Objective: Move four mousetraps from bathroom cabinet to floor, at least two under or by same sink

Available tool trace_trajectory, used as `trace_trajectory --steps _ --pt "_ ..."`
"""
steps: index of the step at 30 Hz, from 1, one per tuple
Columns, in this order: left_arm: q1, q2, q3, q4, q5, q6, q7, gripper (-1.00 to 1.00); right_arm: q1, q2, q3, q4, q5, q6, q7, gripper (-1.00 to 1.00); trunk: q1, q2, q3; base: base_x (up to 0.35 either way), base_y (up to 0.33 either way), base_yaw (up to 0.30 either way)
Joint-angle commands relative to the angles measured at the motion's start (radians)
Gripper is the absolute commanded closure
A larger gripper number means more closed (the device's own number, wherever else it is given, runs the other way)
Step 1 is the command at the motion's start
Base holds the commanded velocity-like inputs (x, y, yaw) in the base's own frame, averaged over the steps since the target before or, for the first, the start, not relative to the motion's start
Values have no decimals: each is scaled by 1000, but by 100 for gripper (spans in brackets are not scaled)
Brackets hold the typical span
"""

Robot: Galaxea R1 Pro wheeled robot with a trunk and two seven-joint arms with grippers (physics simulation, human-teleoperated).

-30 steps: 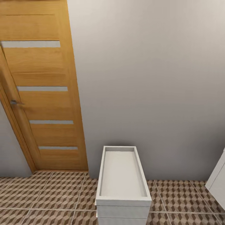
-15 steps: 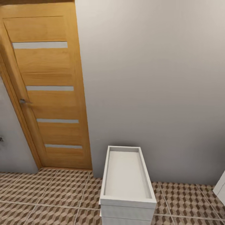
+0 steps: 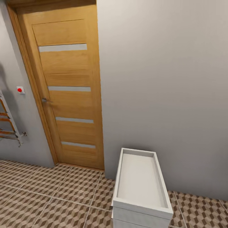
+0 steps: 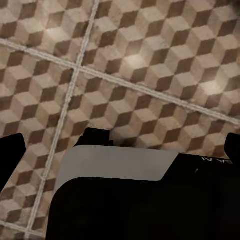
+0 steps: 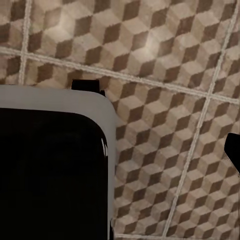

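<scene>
While the robot rolls, no mousetraps in sight — bathroom floor (image 3: 47,196) ahead | white cabinet (image 3: 141,186) low right, door (image 3: 68,95) left | both claws over tiles, grip state can't tell

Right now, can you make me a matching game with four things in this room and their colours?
Things:
1. door
2. little button on the wall
3. box-shaped unit against the wall
4. bathroom floor

Colours:
A. red
B. brown, beige and cream cubes
C. honey-coloured wood with pale stripes
D. white

Right pairs: 1-C, 2-A, 3-D, 4-B.
</scene>
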Motion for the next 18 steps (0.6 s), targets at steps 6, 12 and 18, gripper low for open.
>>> trace_trajectory --steps 6,12,18 --pt "-1 -1 -9 1 8 -3 3 -100 -2 0 -5 3 10 -6 -4 -100 0 -1 -1 0 0 288" --pt "-1 -1 -9 1 8 -3 3 -100 -2 0 -5 3 10 -7 -4 -100 0 -1 -1 0 0 288" --pt "-1 -1 -9 1 8 -3 3 -100 -1 0 -5 3 10 -7 -4 -100 0 -1 -1 0 0 289"
